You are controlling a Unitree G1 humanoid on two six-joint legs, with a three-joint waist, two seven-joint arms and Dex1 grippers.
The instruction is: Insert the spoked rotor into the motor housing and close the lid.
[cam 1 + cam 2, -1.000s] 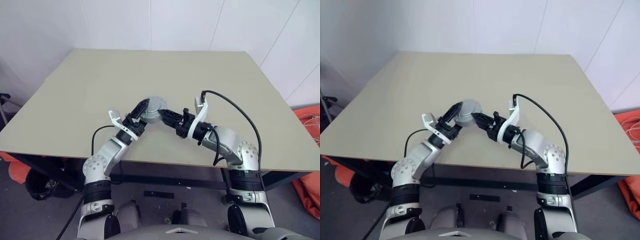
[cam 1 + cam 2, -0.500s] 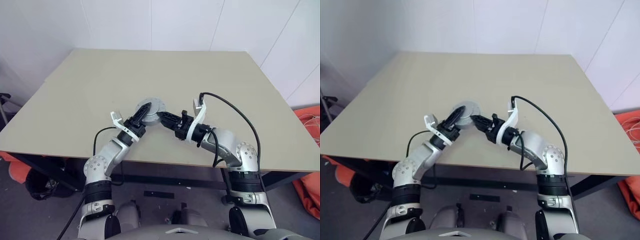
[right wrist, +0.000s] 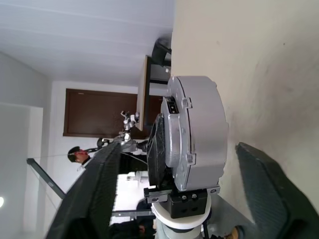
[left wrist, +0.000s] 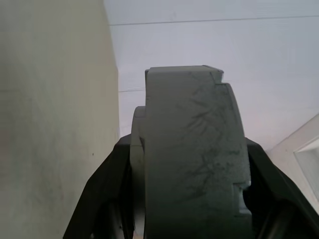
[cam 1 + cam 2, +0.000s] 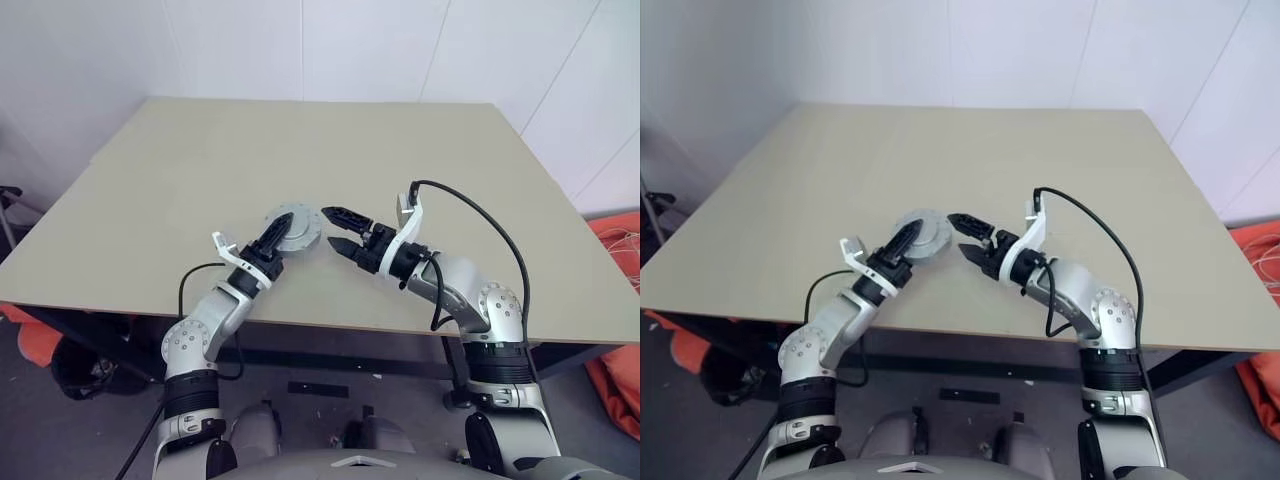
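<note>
My right hand (image 5: 334, 228) has let go and backed off, fingers now spread wide and empty; the assembly has come down toward the bench (image 5: 450, 170). The motor housing (image 5: 293, 229), lid seemingly on, sits near the bench's front edge, midway along, clamped between my left hand's (image 5: 279, 227) fingers. Closing step looks done. Next: set it flat, release the left grip gently.

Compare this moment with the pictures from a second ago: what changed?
The right gripper opened and let go of the closed motor housing, its fingers now spread beside it. The left gripper closed on the housing and now holds it alone. The housing came down closer to the table and a little toward the robot's left. Both arms remain over the table's near edge.
</note>
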